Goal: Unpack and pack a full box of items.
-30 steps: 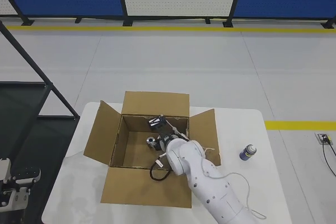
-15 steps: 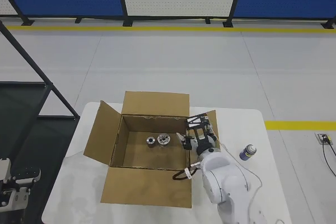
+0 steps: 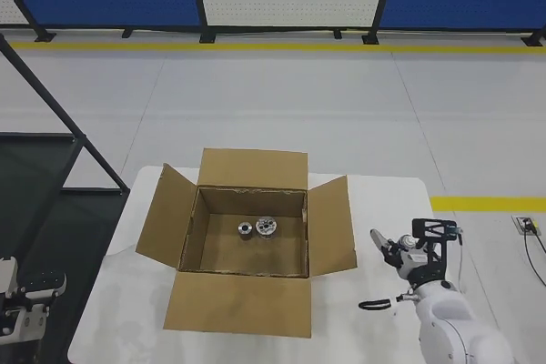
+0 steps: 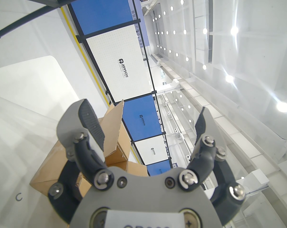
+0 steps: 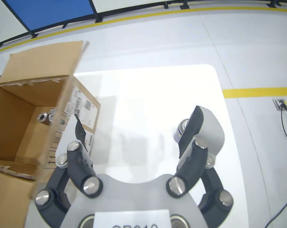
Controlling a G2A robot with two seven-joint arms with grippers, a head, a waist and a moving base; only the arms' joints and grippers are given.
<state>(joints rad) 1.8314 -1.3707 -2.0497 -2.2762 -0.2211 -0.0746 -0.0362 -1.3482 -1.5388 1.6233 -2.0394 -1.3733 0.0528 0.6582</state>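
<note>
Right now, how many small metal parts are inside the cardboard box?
2. A darker part and a lighter part lie side by side on the floor of the box, toward its far wall. Floor by the near wall may be hidden.

industrial robot test hall, fenced cell: blue and white perforated partition panels [image 3: 291, 11], yellow line tape [image 3: 496, 204] on grey coated floor [image 3: 282, 100], floor socket [image 3: 525, 225] with cable plugged in, high ceiling with rows of spot lights [image 4: 234, 30], one white worktable [image 3: 387, 205].
</note>
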